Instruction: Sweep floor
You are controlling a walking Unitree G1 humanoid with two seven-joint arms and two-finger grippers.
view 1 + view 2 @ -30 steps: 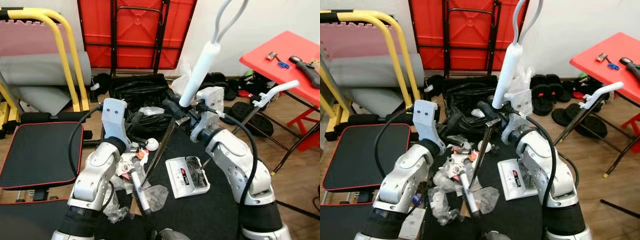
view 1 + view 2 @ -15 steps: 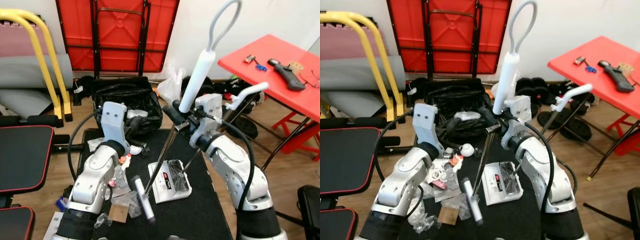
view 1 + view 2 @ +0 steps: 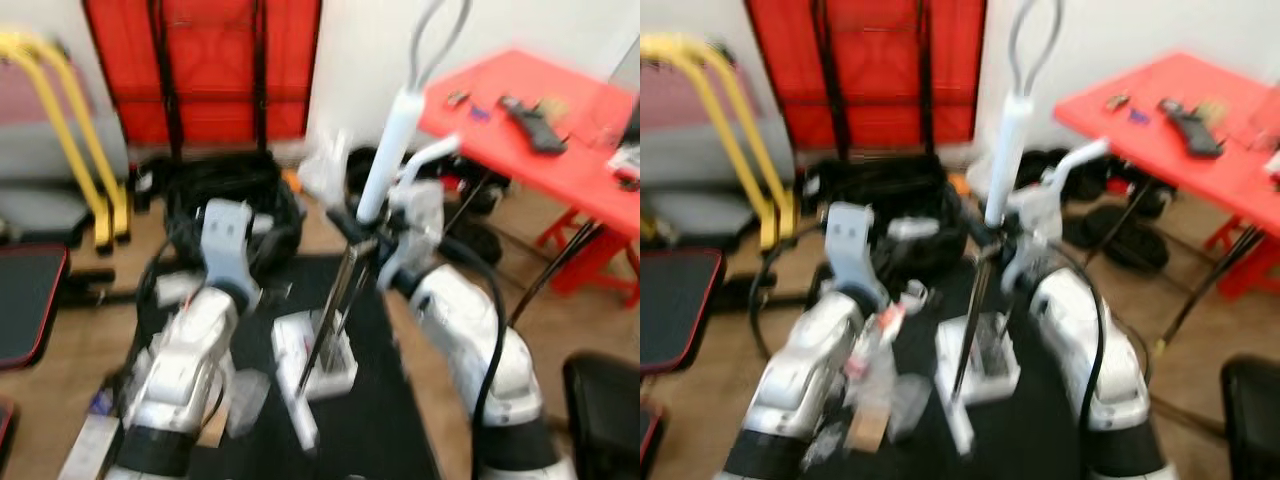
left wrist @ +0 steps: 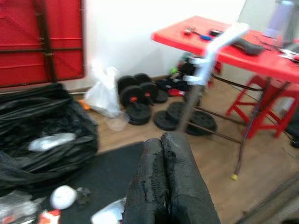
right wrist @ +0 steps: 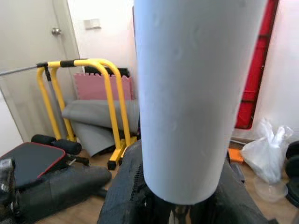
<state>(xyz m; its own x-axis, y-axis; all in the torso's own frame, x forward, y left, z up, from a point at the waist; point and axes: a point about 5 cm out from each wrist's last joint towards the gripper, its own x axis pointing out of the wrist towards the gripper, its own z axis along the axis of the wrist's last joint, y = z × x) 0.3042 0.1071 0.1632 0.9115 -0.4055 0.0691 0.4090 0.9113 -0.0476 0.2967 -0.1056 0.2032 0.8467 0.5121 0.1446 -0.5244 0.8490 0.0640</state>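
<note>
Head views blurred; right gripper (image 3: 352, 222) clamped on the white-handled broom (image 3: 388, 150), left gripper (image 4: 167, 186) pinched shut on nothing.

Broom: pale grey handle upright between the arms, thin dark shaft running down to the black rubber floor mat (image 3: 380, 420), beside a white flat box (image 3: 978, 358) and crumpled plastic litter (image 3: 875, 370). In the right wrist view the handle sits between the black fingers (image 5: 126, 186). Open room is tight: black bin bag (image 3: 225, 185) and folded red table against the wall (image 3: 200, 60) ahead, yellow tubular frame (image 3: 65, 120) on the robot's left, red table on legs (image 3: 540, 140) and weight plates (image 4: 140, 100) on its right; bare wood floor (image 3: 60, 350) shows on either side of the mat. Versus 0.5 s ago: scene slid left in the head views, so the camera has turned right; both grips unchanged.
</note>
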